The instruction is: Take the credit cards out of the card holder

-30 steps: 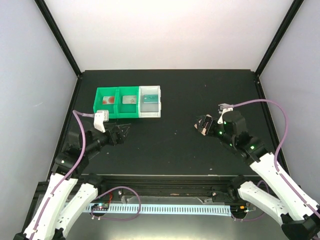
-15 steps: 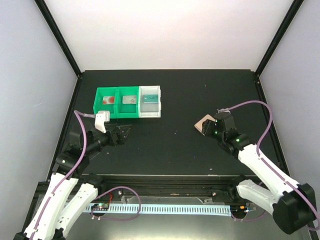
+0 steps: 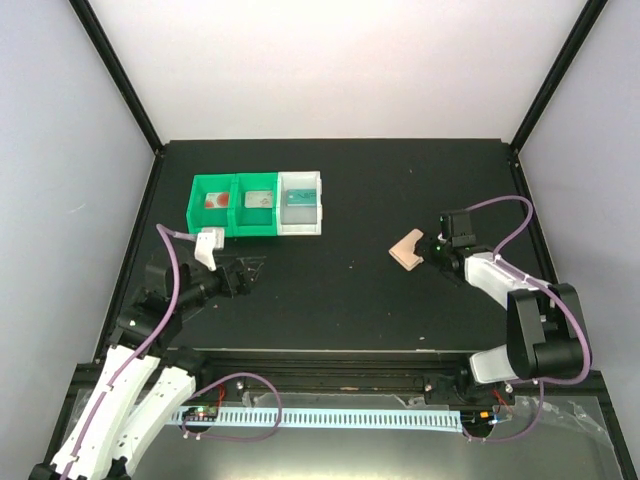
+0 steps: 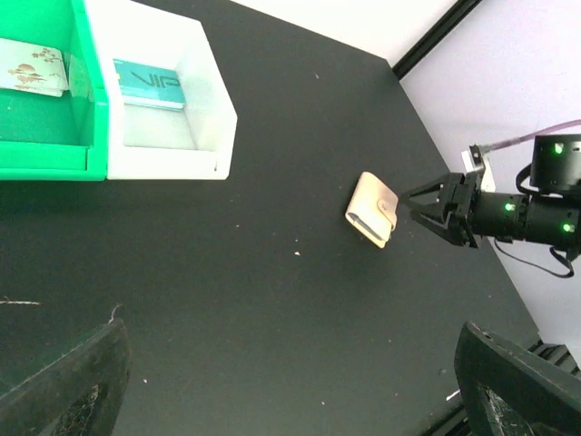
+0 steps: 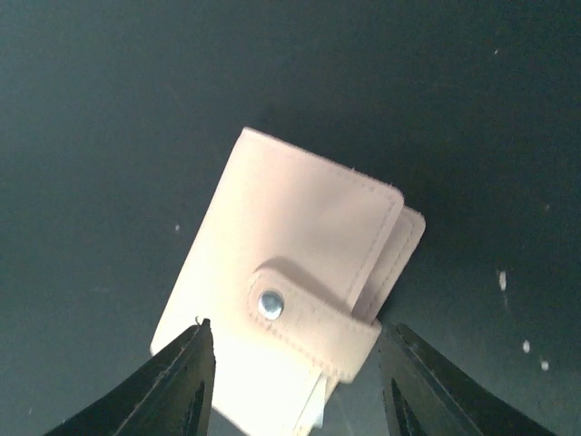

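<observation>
Now, card holder point(image 5: 290, 272): a flat tan-peach wallet, folded shut, with stitching along its edges and rounded corners. A short tab wraps over the open edge and is fastened by a small round metal stud.
Card holder, place: on the right half of the counter point(image 3: 340, 300), lying flat and well apart from the bins.
Credit cards: thin, stiff rectangles, one in each bin compartment. The teal credit card point(image 4: 148, 84) with pale lettering is in the white bin point(image 4: 213, 95). The pale credit card point(image 4: 32, 68) with a faint printed pattern is in the green compartment next to it. The red-pink credit card point(image 3: 214, 200) is in the far-left green compartment.
Bins: the green bin point(image 3: 232, 218) has two compartments and touches the white one. Both are glossy moulded plastic with straight walls.
Right hand point(image 4: 413, 207): about half open, its dark fingers point(image 5: 182, 381) standing on either side of the wallet's tab end. The wrist view cannot show whether they touch it. From the other arm's camera the tips sit just beside the wallet's edge.
Left hand point(image 3: 245, 270): spread wide, holding nothing, near the front of the bins.
Counter: matte black, with a few pale specks.
Room: plain pale walls, black frame posts at the corners, and purple cables on both arms.
</observation>
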